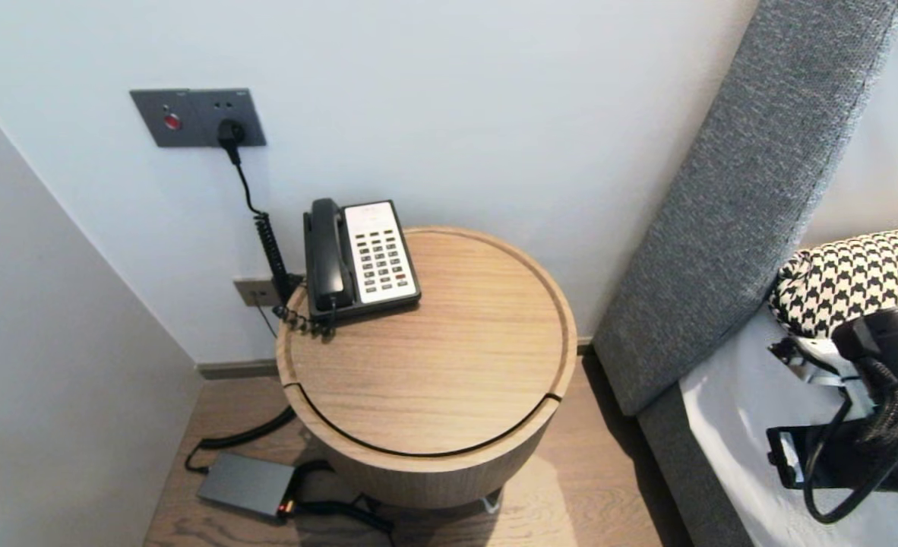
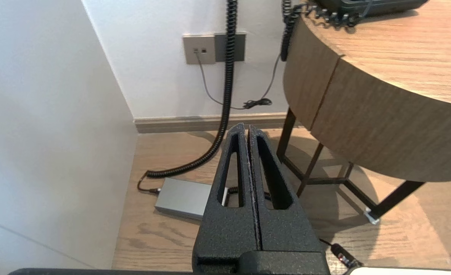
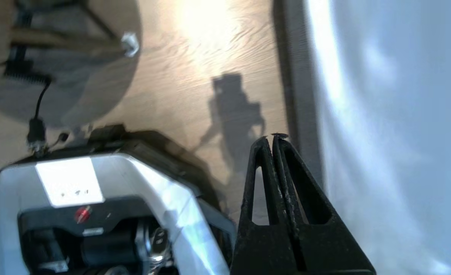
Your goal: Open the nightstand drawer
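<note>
Right end effector [image 3: 273,136] fully closed, empty, low beside bed [image 3: 382,95]
We see left end effector [image 2: 247,126] closed too, nothing held, parked above grey adapter [image 2: 183,196] on floor by the table [image 2: 382,110]; telephone [image 1: 362,254] sits on table

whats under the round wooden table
Under the table, thin dark metal legs stand on the wood floor. A grey power box lies by its left side, with a coiled black cable running down to it. The drum hides the floor behind.

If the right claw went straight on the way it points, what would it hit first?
Probably the wooden floor, right beside the bed base. The right claw is shut and empty; depth is unclear, so it could brush that base first.
</note>
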{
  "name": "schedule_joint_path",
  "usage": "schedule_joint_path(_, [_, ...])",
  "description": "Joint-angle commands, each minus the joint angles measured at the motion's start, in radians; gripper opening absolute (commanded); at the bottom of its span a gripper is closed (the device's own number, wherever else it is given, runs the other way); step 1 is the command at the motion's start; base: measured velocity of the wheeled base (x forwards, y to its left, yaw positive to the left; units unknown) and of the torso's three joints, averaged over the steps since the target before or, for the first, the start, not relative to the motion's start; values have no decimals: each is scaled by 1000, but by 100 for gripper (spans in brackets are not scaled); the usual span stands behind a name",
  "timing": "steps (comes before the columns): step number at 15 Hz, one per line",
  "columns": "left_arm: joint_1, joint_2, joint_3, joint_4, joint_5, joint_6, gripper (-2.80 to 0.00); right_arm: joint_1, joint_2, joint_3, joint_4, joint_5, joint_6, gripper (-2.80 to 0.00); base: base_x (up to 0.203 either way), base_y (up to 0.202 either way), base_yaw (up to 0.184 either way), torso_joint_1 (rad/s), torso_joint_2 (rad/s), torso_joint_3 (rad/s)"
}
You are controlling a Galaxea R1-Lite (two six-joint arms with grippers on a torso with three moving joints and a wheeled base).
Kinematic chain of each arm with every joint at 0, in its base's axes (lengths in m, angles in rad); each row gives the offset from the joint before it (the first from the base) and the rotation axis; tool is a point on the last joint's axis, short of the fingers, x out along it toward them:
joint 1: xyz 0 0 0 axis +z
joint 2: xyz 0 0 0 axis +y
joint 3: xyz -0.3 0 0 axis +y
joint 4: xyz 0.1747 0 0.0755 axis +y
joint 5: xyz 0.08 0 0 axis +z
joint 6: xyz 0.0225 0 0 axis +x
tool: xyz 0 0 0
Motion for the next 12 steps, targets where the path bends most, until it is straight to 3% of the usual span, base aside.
schedule_joint_path(1, [0, -2, 9, -1, 1, 0, -280, -71, -125, 34, 0, 11, -34, -280, 0, 0, 0, 0, 0, 0])
schedule_joint_path(5, [0, -2, 9, -1, 1, 0, -280, -87, -327, 105, 3, 6, -44, -280, 0, 0, 0, 0, 0, 0])
schedule_joint_path(8, [0, -2, 9, -1, 1, 0, -280, -99, -490, 186, 24, -44, -50, -280, 0, 0, 0, 0, 0, 0])
schedule_joint_path(12, [0, -2, 9, -1, 1, 0, -280, -115, -523, 247, 21, -103, -48, -280, 0, 0, 0, 0, 0, 0])
